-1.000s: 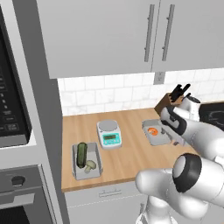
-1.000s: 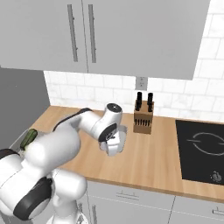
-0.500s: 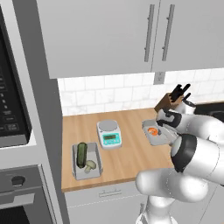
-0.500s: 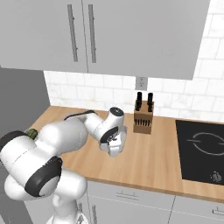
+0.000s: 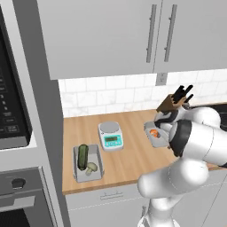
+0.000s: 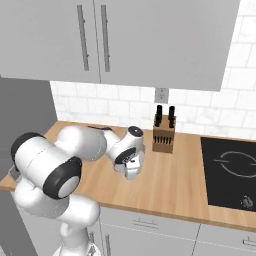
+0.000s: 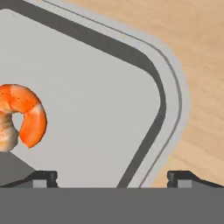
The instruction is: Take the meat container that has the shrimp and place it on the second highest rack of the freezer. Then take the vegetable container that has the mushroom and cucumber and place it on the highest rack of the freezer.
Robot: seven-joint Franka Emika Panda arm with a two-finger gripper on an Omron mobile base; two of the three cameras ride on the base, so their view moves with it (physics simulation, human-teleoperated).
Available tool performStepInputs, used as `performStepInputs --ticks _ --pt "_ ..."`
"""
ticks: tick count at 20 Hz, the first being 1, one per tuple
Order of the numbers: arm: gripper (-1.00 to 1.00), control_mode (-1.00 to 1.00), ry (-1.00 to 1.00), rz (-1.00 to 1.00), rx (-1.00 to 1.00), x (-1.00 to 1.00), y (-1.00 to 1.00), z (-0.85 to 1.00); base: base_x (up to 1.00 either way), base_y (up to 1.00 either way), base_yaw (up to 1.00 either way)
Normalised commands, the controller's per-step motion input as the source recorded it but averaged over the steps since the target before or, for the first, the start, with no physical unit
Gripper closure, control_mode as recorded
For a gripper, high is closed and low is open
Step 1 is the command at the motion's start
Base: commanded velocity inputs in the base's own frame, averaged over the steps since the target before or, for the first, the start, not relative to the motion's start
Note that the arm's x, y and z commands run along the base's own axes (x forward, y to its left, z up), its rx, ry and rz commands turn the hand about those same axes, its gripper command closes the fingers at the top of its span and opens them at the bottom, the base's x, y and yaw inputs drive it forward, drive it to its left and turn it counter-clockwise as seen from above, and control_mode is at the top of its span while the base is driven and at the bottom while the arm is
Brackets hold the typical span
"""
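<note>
Gripper (image 7: 112, 177): jaws spread wide, straddling the corner rim of the meat container (image 7: 173, 94), nothing pinched. Shrimp (image 7: 19, 116): inside that container. Knife block (image 5: 174, 103): just behind container. Scale (image 5: 111, 135): beside it on counter (image 5: 133, 155). Vegetable container (image 5: 88, 163), with cucumber (image 5: 82, 156) and mushroom (image 5: 91, 167): beyond scale

A curled orange shrimp (image 7: 19, 114) is seen in a grey tray (image 7: 109, 100) mid-counter, while cucumber (image 5: 82, 156) and mushroom (image 5: 91, 167) are held in a tray (image 5: 98, 166) near the counter's front left corner.

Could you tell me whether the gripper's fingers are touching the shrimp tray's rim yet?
Cannot tell: in the hand view the open gripper straddles the tray rim, fingertips barely showing.
</note>
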Motion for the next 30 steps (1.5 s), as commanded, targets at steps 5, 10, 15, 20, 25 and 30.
performStepInputs --ticks 5,10,15,20,25,30 --pt "1.00 -1.00 0.00 0.00 0.01 0.24 0.00 -0.17 0.00 0.00 0.00" --pt "1.00 -1.00 0.00 0.00 0.00 0.13 0.00 -0.09 0.00 0.00 0.00" --pt "1.00 -1.00 -0.16 0.00 0.00 -0.44 0.02 0.27 0.00 0.00 0.00" --pt "1.00 -1.00 -0.16 0.00 0.00 -0.49 0.21 0.64 0.00 0.00 0.00" --pt "1.00 -1.00 -0.10 0.05 -0.01 -0.42 0.52 0.76 0.00 0.00 0.00" --pt "1.00 -1.00 0.00 0.01 0.00 -0.47 0.59 0.67 0.00 0.00 0.00"
